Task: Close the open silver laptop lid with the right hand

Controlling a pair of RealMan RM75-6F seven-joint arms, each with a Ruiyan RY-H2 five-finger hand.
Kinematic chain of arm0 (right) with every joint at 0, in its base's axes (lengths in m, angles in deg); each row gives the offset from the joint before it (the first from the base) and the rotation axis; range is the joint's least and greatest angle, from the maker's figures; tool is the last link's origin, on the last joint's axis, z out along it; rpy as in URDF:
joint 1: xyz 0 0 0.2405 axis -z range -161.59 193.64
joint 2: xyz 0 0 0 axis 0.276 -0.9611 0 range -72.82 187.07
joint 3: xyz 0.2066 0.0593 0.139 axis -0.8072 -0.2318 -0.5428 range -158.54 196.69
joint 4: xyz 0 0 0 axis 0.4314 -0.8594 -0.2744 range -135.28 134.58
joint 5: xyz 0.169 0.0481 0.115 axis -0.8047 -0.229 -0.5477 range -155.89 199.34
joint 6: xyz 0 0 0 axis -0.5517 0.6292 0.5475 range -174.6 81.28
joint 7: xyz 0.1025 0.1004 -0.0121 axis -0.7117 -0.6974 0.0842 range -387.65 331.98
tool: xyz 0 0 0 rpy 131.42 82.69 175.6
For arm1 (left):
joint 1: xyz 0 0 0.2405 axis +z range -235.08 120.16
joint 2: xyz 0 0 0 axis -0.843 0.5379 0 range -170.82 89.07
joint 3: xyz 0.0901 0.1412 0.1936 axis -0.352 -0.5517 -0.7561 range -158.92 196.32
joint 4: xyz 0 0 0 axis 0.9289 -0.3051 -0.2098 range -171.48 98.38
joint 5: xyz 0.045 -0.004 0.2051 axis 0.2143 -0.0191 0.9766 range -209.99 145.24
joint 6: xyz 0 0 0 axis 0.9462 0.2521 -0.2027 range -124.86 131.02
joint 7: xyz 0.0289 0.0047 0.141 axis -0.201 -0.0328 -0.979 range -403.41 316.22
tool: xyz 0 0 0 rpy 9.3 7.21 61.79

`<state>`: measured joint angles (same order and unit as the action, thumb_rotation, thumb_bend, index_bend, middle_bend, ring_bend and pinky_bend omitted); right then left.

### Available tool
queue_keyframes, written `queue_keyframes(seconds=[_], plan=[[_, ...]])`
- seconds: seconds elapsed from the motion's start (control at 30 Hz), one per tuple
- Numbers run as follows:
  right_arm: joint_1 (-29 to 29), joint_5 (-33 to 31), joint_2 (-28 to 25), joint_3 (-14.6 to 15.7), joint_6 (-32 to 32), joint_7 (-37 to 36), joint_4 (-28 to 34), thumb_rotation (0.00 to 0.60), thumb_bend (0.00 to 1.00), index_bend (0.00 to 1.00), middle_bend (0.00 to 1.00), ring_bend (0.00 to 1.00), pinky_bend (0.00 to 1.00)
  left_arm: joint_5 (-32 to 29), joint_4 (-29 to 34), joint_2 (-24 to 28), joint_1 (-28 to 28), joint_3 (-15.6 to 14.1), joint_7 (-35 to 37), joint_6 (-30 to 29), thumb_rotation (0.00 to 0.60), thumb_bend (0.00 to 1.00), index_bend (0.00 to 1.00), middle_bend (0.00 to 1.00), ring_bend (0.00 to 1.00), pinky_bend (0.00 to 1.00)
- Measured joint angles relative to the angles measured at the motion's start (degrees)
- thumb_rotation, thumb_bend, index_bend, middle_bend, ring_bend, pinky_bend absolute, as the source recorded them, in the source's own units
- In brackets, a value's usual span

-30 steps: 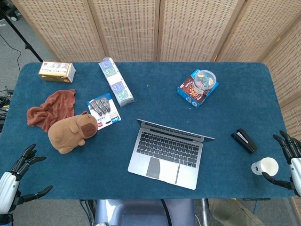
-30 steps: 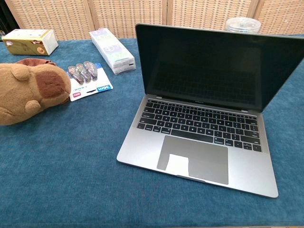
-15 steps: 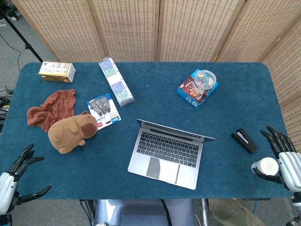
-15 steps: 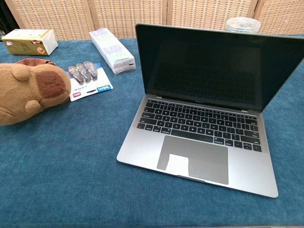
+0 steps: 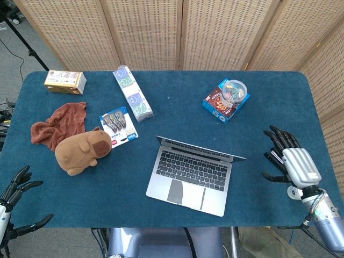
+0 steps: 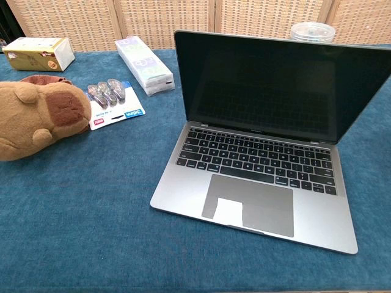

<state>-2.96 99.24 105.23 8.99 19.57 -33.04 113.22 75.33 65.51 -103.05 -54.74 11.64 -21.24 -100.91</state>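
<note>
The silver laptop [image 5: 189,173] lies open at the table's front centre, its lid [image 6: 281,85] standing upright with a dark screen. My right hand [image 5: 293,162] hovers over the table's right side, well to the right of the laptop, fingers spread and holding nothing. It covers the black stapler there. My left hand [image 5: 13,196] hangs off the front left corner, fingers apart and empty. Neither hand shows in the chest view.
A brown plush [image 5: 81,150] and a red-brown cloth [image 5: 59,123] lie at the left. A blister pack [image 5: 118,126], a long wrapped pack [image 5: 132,92], a small box [image 5: 64,81] and a blue box with a clear cup [image 5: 227,98] sit farther back. A white cup [image 5: 294,192] peeks beneath my right wrist.
My right hand moved from off the table's right edge up and leftward over the table, now covering the stapler and most of the white cup. My left hand rose slightly.
</note>
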Motion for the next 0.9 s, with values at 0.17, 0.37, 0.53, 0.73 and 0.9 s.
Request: queue_keyframes(seconds=[0.17,0.37,0.53,0.73,0.9], plan=[[-1.46,-1.21,0.46,-0.67,-1.04,3.10,1.93,0.600,0.19,0.06,0.00,0.00,0.04,0.02,-0.03,0.14,0.17,0.04,0.21,-0.31,0.600,0.12,0.27,0.09,0.14,0.20],[-2.79,-2.48,0.22,-1.50,-1.65,5.05,4.56,0.600,0.19,0.06,0.00,0.00,0.04,0.04,-0.24,0.43,0.61,-0.07,0.72,-1.02,0.600,0.12,0.27,0.09,0.14,0.20],[-4.50,-4.77,-0.03,-2.53,-2.62,7.10,7.89,0.600,0.19,0.06,0.00,0.00,0.04,0.59,-0.69,0.85,1.28,-0.58,1.79,-2.07,0.600,0.12,0.27,0.09,0.14,0.20],[-6.79,-10.82,0.89,-2.59,-4.23,12.29,11.39,0.600,0.19,0.04,0.00,0.00,0.03,3.00,-0.70,1.33,1.77,-1.18,2.31,-3.55,0.600,0.12,0.27,0.09,0.14,0.20],[-8.03,-13.40,1.58,-1.63,-4.73,17.37,12.50,0.600,0.19,0.02,0.00,0.00,0.00,5.00,-0.38,1.84,2.31,-1.60,2.27,-5.02,0.600,0.12,0.27,0.09,0.14,0.20]])
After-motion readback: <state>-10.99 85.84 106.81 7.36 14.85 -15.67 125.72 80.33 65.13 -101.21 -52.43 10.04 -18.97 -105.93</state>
